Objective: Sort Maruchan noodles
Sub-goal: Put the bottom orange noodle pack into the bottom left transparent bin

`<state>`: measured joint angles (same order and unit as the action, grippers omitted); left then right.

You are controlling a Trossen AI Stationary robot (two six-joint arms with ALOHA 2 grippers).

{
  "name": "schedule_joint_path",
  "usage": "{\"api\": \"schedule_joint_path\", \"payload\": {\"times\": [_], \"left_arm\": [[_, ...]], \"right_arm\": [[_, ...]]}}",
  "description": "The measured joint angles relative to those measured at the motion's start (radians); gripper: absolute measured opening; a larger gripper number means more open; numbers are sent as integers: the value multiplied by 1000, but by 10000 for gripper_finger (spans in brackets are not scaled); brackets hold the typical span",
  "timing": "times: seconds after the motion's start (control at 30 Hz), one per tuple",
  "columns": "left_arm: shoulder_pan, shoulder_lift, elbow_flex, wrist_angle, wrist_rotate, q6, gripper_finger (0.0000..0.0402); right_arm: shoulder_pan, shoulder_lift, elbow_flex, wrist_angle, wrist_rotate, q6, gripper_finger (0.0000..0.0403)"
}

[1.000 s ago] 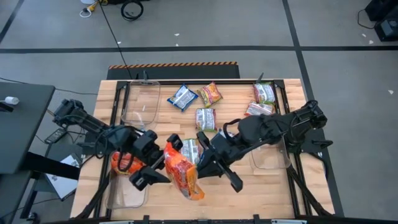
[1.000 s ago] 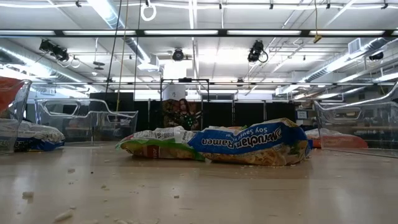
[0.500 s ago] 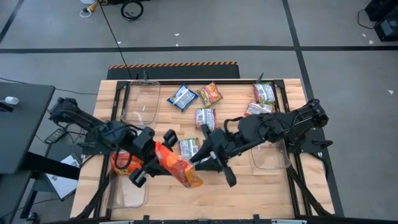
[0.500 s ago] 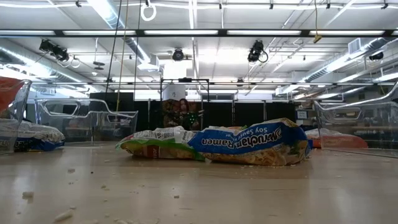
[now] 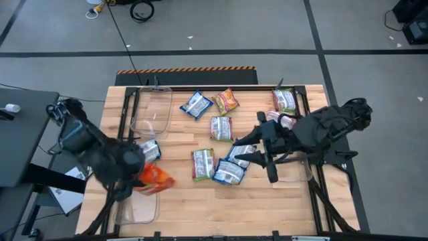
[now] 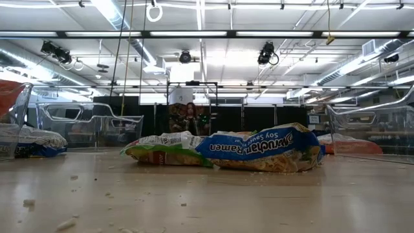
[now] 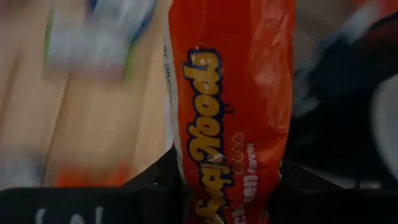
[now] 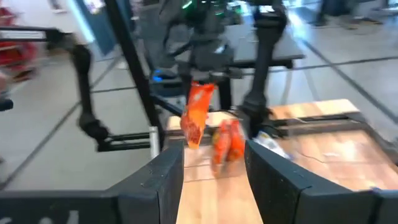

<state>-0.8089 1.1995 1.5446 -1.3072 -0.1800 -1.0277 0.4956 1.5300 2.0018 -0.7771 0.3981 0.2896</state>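
My left gripper (image 5: 144, 173) is shut on an orange-red Maruchan noodle packet (image 5: 155, 178) above the near-left clear bin (image 5: 137, 207). The right wrist view shows this packet (image 8: 198, 115) hanging under the left arm. More orange packets (image 8: 227, 142) lie in that bin. My right gripper (image 5: 257, 157) stands open and holds nothing, right of the table's middle. Below it, a green packet (image 5: 202, 163) and a blue-white packet (image 5: 231, 171) lie flat on the table. Both also appear in the low view, green (image 6: 168, 150) and blue-white (image 6: 265, 147). My left gripper pinches the orange packet between its two fingers (image 7: 163, 183), which lie on its two flat faces near one end (image 7: 227, 186). The fingers slant downward. The packet is lifted clear of the table and reaches out lengthwise past the fingertips, above the bin.
Several more packets lie on the far half of the table: blue-white (image 5: 196, 105), orange-yellow (image 5: 227, 101), green (image 5: 221, 127), and some at the far right (image 5: 284, 100). A second clear bin (image 5: 150, 114) stands at the far left and a third (image 5: 291, 169) under the right arm.
The orange packet hung between both grippers near the table's middle. My left gripper has closed on it, turned and carried it toward the table's left edge, over the near-left bin. My right gripper has let go and drawn back toward the right edge.
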Motion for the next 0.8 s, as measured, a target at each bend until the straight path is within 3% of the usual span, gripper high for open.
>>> {"api": "schedule_joint_path", "payload": {"times": [0.1,0.3,0.47,0.7,0.8], "left_arm": [[-96,-4,-91,-92,49,-150,136],[-199,-2,-351,43,185,-230,136],[-196,-1,-530,129,214,-218,136],[-129,-2,-659,246,207,-109,138],[-105,-2,-694,246,232,-104,170]], "right_arm": [[13,21,-16,-13,41,12,174],[13,37,-82,2,76,25,174],[11,43,-121,10,88,33,173],[9,42,-126,3,100,75,174],[15,42,-126,-43,100,96,174]]}}
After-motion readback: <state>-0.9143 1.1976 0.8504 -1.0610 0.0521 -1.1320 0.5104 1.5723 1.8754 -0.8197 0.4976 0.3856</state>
